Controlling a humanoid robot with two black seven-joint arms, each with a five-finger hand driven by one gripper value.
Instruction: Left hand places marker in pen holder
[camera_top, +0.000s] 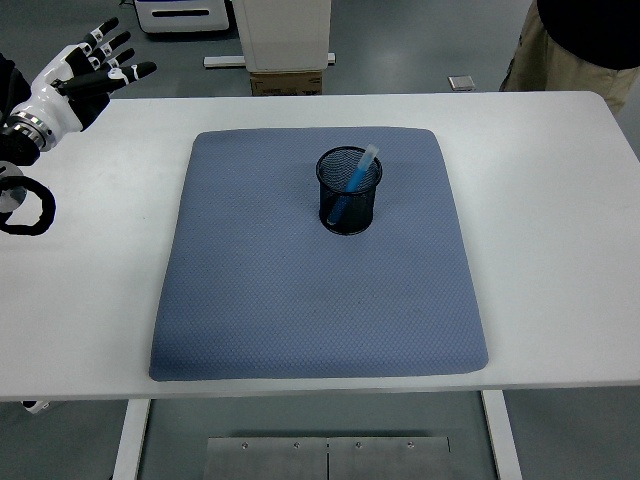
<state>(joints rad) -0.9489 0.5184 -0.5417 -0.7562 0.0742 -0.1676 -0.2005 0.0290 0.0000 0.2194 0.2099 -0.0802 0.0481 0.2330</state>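
Note:
A black mesh pen holder (350, 192) stands upright on the blue-grey mat (300, 300), a little behind its middle. A blue marker (356, 176) with a pale cap leans inside it, tip up toward the right rim. My left hand (85, 72) is at the far left edge over the table's back corner, well away from the holder. Its white and black fingers are spread and hold nothing. The right arm does not show.
A person in beige trousers (575, 45) stands behind the table's back right corner. A cardboard box (285, 80) and white cabinet sit on the floor beyond the far edge. White tabletop (560, 230) surrounds the mat.

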